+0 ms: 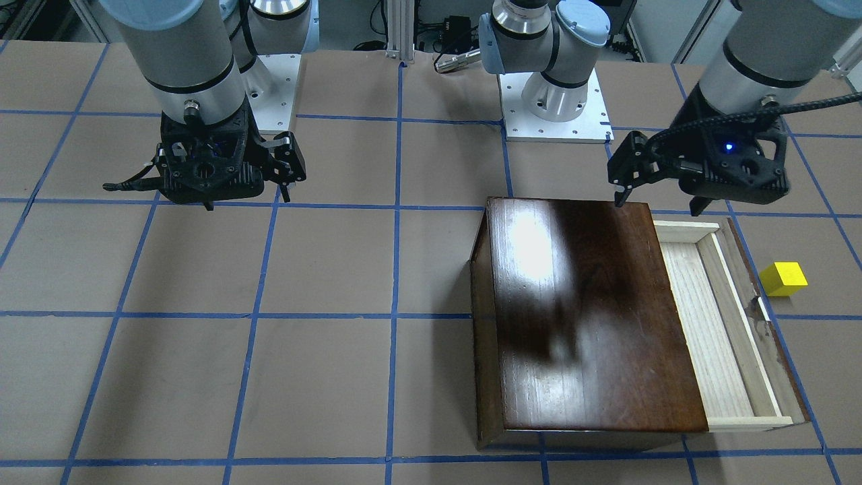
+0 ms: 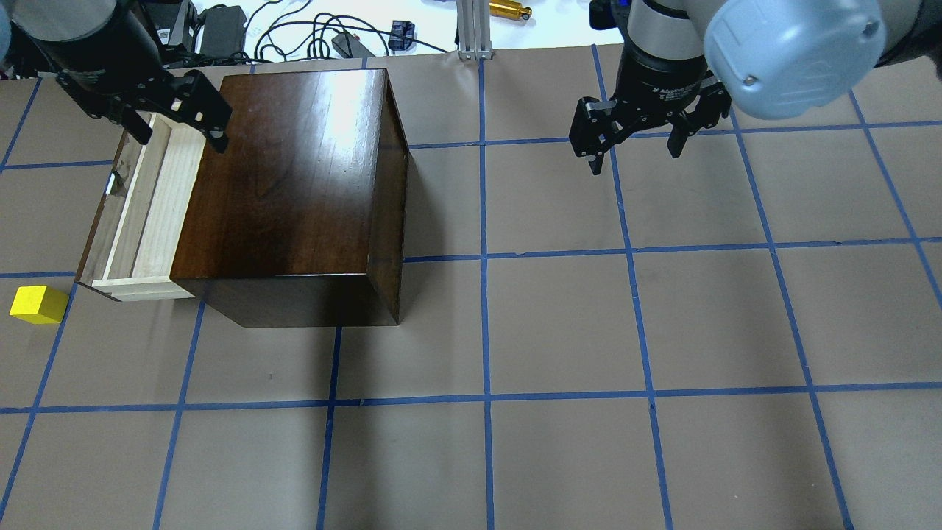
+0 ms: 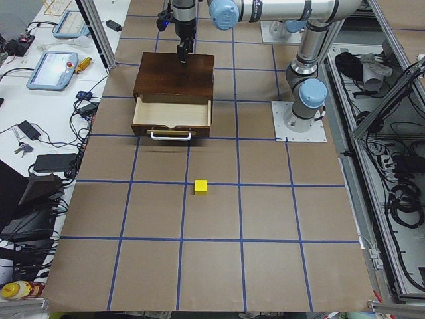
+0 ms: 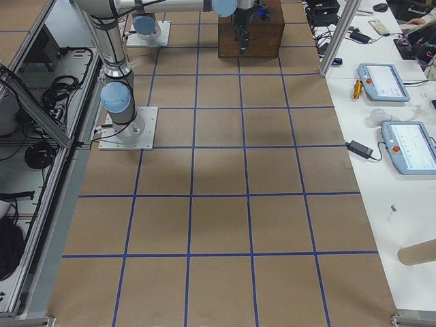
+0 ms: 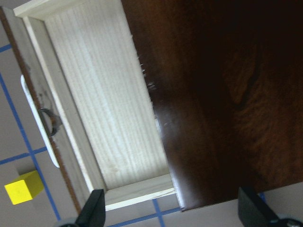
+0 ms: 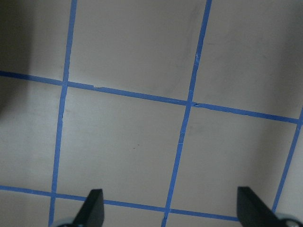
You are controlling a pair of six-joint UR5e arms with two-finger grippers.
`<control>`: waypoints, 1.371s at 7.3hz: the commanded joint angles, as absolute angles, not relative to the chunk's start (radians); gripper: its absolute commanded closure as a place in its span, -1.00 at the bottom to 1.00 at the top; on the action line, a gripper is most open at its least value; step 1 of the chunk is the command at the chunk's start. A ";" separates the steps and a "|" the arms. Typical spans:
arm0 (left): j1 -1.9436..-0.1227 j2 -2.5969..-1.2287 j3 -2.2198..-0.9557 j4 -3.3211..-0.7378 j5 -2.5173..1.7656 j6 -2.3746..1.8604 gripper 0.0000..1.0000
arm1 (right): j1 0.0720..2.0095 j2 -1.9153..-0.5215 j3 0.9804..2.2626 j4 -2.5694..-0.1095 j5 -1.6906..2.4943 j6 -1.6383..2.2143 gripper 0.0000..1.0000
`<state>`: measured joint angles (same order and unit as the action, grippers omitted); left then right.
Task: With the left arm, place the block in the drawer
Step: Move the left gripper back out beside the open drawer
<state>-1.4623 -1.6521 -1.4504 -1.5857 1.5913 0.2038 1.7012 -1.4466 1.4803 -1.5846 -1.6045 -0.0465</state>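
The left gripper (image 2: 179, 136) hangs above the box (image 2: 294, 169) with its jaws spread wide and nothing between them. In the overhead view one finger is over the dark lid and the other over the drawer (image 2: 140, 280). The drawer stands open toward the bench's (image 2: 559, 324) left end. Its pale floor is ringed by low walls, and its dark front carries a metal handle (image 3: 171, 135).

The block (image 2: 38, 305) sits on the bench past that front, apart from it and nearer the left end. It has bare brown surface on every side. The drawer's front wall and handle lie between the block and the drawer floor.

The right gripper (image 2: 633, 151) hangs over the bench's right half, also wide open and holding nothing, well apart from the box. The left arm's base plate (image 1: 555, 114) is bolted down near the box's robot-side edge. Past the bench's far edge are loose cables (image 2: 294, 33) and an aluminium post (image 2: 471, 29).
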 commanded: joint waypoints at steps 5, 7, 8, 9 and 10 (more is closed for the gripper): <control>-1.505 -1.655 -1.453 -1.577 1.572 0.028 -1.00 | 1.701 -1.447 1.480 -1.585 -1.605 -0.048 -1.00; -1.506 -1.654 -1.453 -1.577 1.572 0.037 -1.00 | 1.701 -1.447 1.480 -1.585 -1.605 -0.046 -1.00; -1.505 -1.652 -1.453 -1.577 1.574 0.037 -1.00 | 1.701 -1.447 1.480 -1.585 -1.605 -0.048 -1.00; -1.505 -1.651 -1.454 -1.578 1.574 0.037 -1.00 | 1.701 -1.447 1.480 -1.585 -1.605 -0.046 -1.00; -1.505 -1.651 -1.454 -1.577 1.575 0.041 -1.00 | 1.701 -1.447 1.480 -1.585 -1.605 -0.046 -1.00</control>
<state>-1.5051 -1.6513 -1.4537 -1.5776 1.5741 0.0377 1.7012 -1.4466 1.4803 -1.5846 -1.6045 -0.0465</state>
